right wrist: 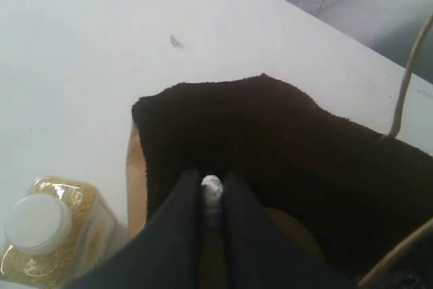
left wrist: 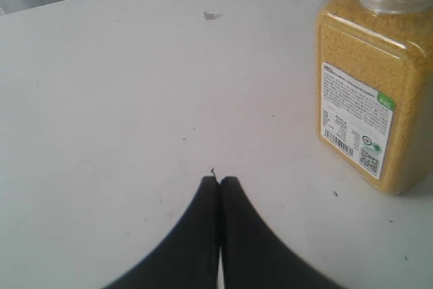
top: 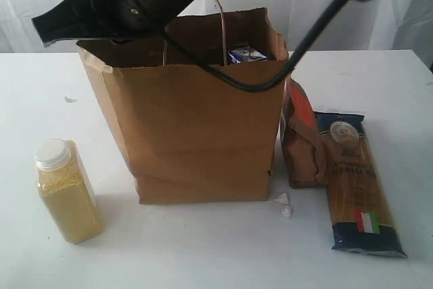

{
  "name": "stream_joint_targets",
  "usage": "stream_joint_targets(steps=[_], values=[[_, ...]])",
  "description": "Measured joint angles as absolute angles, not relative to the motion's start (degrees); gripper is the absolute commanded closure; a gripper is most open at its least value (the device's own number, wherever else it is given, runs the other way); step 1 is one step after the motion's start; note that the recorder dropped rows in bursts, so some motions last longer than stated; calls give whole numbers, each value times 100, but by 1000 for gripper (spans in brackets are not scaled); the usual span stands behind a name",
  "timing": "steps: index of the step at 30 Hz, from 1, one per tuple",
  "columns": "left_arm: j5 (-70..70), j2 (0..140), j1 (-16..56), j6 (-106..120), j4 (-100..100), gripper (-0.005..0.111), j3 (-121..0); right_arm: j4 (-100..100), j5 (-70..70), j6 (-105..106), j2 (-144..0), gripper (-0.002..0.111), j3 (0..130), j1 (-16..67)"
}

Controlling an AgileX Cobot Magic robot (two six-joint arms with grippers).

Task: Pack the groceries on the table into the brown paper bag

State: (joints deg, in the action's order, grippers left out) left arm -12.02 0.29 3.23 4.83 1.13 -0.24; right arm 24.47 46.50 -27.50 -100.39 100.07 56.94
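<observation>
Groceries were partly packed. Well to the left of the brown paper bag [top: 196, 126], the yellow-grain bottle [top: 64, 191] stood upright on the white tabletop [top: 169, 248]. It was a squarish clear plastic bottle with a ribbed white cap, fine grain showing through its walls. The left gripper [left wrist: 220, 181] hovered over bare tabletop near that bottle with its smooth black jaws pressed together and empty, probably parked out of the way.

The bag stood upright with its mouth open, made of stiff, creased kraft paper with a thin twisted cord handle. Inside it, toward the right rear corner, the glossy top of the small blue-white carton [top: 247, 54] showed. The right gripper [right wrist: 212, 179] hung over the bag's dark mouth. Its jaws were almost together and pinched a small pale thing [right wrist: 212, 189], though I could not tell what it was. It may have been a hold on the bag to steady it.

At the bag's right front corner lay two crumpled white scraps [top: 283, 205]. Just beside the bag's right wall, apparently leaning on it, stood the brown pouch with orange label [top: 301, 140], soft and wrinkled. Right of the pouch and touching it, the spaghetti pack [top: 355, 181] lay flat. It was long and rectangular in clear, shiny film with dark blue ends. Both looked within easy reach for packing.
</observation>
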Motion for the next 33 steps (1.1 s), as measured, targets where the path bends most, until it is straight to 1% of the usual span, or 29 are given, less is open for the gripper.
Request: stream_joint_targets(steps=[9, 11, 14, 17, 20, 28, 33], values=[[-1202, 29, 323, 483, 113, 107, -24, 2432, 4650, -2652, -10153, 108, 10025, 5626], [-1202, 29, 323, 483, 113, 107, -24, 2432, 4640, -2633, -10153, 106, 10025, 5626], [-1202, 29, 323, 483, 113, 107, -24, 2432, 4640, -2609, -10153, 95, 10025, 5626], [-1202, 29, 323, 483, 113, 107, -24, 2432, 4640, -2593, -10153, 79, 10025, 5626], [-1202, 29, 323, 483, 113, 107, -24, 2432, 4640, -2593, -10153, 71, 10025, 5626], [-1202, 29, 323, 483, 113, 107, -24, 2432, 4628, -2593, -10153, 70, 10025, 5626], [-1202, 29, 323, 483, 113, 107, -24, 2456, 4550, -2593, -9839, 70, 10025, 5774]])
